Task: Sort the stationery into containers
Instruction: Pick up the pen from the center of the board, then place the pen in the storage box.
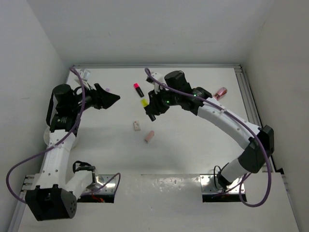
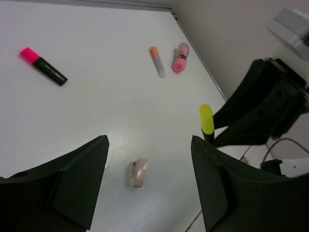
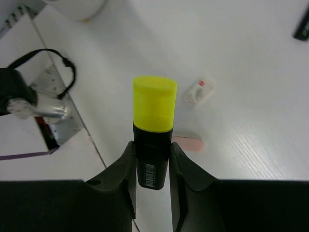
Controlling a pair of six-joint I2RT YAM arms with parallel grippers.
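White desk (image 1: pixel 193 145): your right gripper (image 3: pixel 152 164) pinches the yellow highlighter (image 3: pixel 153 121), likely bound for the tub (image 3: pixel 79 7); left gripper (image 2: pixel 147 145) gapes empty.

Tabletop (image 2: pixel 96 111): white, smooth, faint linear grain, low sheen. Yellow-capped highlighter (image 3: pixel 153 125): smooth plastic, cap slightly glossy, black barrel satin with a printed barcode. The fingers (image 3: pixel 120 169) of the right hand (image 3: pixel 152 149) and those of the left hand (image 2: pixel 147 150) are matt black plastic. Pink eraser (image 3: pixel 189 143) looks dull and rubbery; base plates (image 1: pixel 104 181) are bare, reflective metal.
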